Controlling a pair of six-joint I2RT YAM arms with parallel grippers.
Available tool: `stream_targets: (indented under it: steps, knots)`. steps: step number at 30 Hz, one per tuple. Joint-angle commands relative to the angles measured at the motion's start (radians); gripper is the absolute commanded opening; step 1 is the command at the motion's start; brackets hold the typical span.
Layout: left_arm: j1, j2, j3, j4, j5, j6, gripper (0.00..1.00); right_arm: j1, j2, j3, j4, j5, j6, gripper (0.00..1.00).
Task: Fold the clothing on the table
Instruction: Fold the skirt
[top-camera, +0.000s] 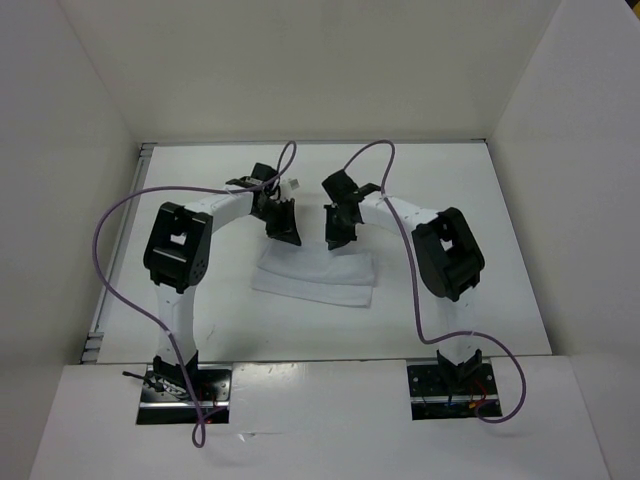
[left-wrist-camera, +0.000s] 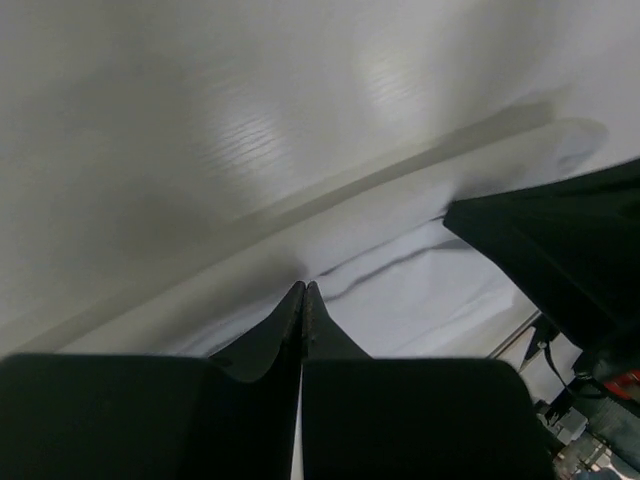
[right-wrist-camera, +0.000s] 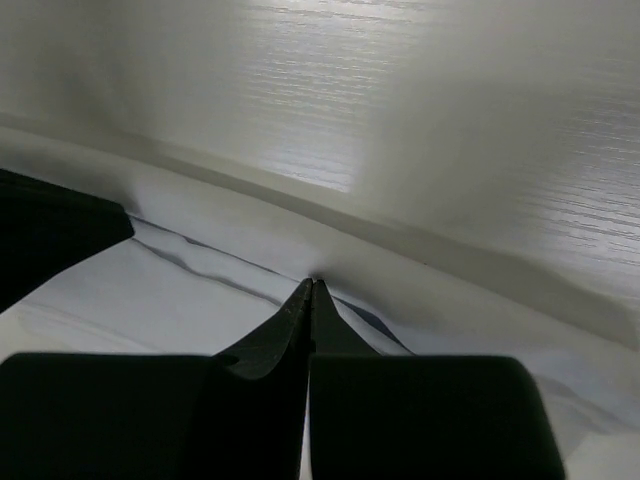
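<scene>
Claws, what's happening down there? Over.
Left claw shut on white clothing's far edge. Right claw too. Clothing lying on table. Nothing in the way.

Plain white walls (top-camera: 300, 70) — three sides, even light

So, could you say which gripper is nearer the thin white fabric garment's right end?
Right. The right gripper pinches the far edge of the white fabric garment right of centre; the left gripper pinches it left of centre.
</scene>
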Motion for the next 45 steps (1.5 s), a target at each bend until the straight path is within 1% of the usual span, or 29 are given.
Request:
stream_targets:
  steps: [1,10,13,16,17,23,31,32,33,34,35,36,39,45]
  knots:
    - [0.002,0.031,0.024,-0.020,-0.042,0.028,0.00,0.023,0.021,-0.005,0.046,-0.011,0.012,0.00]
    - [-0.026,0.085,0.033,-0.020,-0.152,0.019,0.00,0.041,0.087,-0.005,0.086,-0.031,0.012,0.00]
    - [-0.035,0.085,0.033,-0.020,-0.161,0.019,0.00,0.052,0.087,-0.014,0.086,-0.042,0.012,0.00]
    - [-0.046,0.094,0.033,-0.020,-0.201,0.010,0.00,0.072,0.087,-0.042,0.086,-0.065,0.012,0.00]
    - [-0.046,0.094,0.033,-0.020,-0.224,0.010,0.00,0.083,0.056,-0.065,0.086,-0.076,0.012,0.00]
    - [-0.055,0.103,0.033,-0.020,-0.246,0.010,0.00,0.114,-0.054,-0.157,0.063,-0.097,0.012,0.00]
    - [-0.055,0.094,0.013,-0.011,-0.266,0.010,0.00,0.114,-0.200,-0.209,0.008,-0.128,0.022,0.00]
    - [-0.055,0.094,0.013,-0.011,-0.266,0.010,0.00,0.114,-0.212,-0.209,0.008,-0.128,0.022,0.06]
    - [-0.055,0.094,0.004,-0.011,-0.266,0.010,0.00,0.114,-0.235,-0.209,0.008,-0.114,0.022,0.17]
    - [-0.055,0.094,0.004,-0.011,-0.266,0.010,0.00,0.114,-0.244,-0.209,-0.003,-0.114,0.022,0.33]
    - [-0.055,0.094,0.004,-0.011,-0.266,0.010,0.00,0.114,-0.254,-0.209,-0.003,-0.114,0.022,0.38]
    - [-0.055,0.094,0.004,-0.011,-0.275,0.010,0.00,0.114,-0.272,-0.218,-0.003,-0.114,0.022,0.40]
    - [-0.055,0.085,-0.005,-0.011,-0.275,0.010,0.00,0.114,-0.300,-0.252,-0.003,-0.123,0.031,0.41]
    - [-0.055,0.085,-0.005,-0.011,-0.284,0.010,0.00,0.114,-0.324,-0.309,0.075,-0.163,-0.012,0.49]
